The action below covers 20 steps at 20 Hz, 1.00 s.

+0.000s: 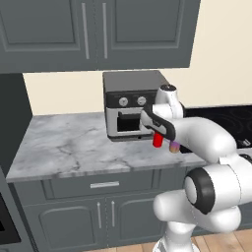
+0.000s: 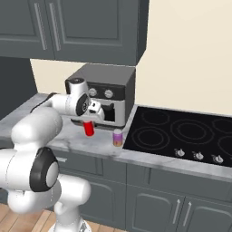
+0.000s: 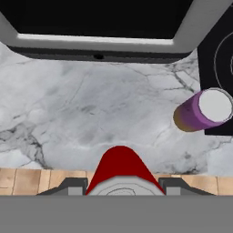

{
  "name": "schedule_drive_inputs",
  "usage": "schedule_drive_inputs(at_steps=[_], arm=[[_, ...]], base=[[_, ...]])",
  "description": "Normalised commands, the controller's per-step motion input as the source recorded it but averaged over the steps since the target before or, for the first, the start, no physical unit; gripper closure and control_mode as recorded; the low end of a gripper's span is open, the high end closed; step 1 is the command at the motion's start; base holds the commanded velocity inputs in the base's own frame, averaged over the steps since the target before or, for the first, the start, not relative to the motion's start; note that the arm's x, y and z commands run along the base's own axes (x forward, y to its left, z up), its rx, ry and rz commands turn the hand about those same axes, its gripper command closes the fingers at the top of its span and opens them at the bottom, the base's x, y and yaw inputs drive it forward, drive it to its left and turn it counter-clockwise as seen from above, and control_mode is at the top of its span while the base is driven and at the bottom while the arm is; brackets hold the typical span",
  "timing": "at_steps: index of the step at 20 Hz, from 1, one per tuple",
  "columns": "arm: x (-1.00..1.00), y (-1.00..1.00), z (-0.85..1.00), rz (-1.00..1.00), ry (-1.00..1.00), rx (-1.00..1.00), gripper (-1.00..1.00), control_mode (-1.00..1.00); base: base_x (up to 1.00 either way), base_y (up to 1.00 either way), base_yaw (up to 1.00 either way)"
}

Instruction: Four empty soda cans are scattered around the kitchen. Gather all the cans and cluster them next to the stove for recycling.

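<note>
Grey marble counter, left of stove. Box-shaped grey toaster oven at the far side. Gripper in front of it, fingers clamped on small red metal soda can, held upright above the marble. Purplish-pink metal soda can stands right of it, just beside flat black glass stove.
</note>
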Motion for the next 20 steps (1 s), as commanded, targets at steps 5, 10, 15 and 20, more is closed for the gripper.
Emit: schedule_drive_inputs(at_steps=[5, 10, 15, 20], arm=[[0.11, -0.13, -0.16, -0.06, 0.0, 0.0, 1.0, -1.0], [0.05, -0.18, -0.13, -0.04, 0.0, -0.01, 1.0, -1.0], [0.03, -0.05, -0.22, -0.02, -0.01, -0.01, 1.0, -1.0], [0.09, 0.0, -0.21, 0.0, -0.01, 0.0, 1.0, -1.0]], base=[[0.0, 0.0, 0.0], [0.0, 0.0, 0.0], [0.0, 0.0, 0.0], [0.0, 0.0, 0.0]])
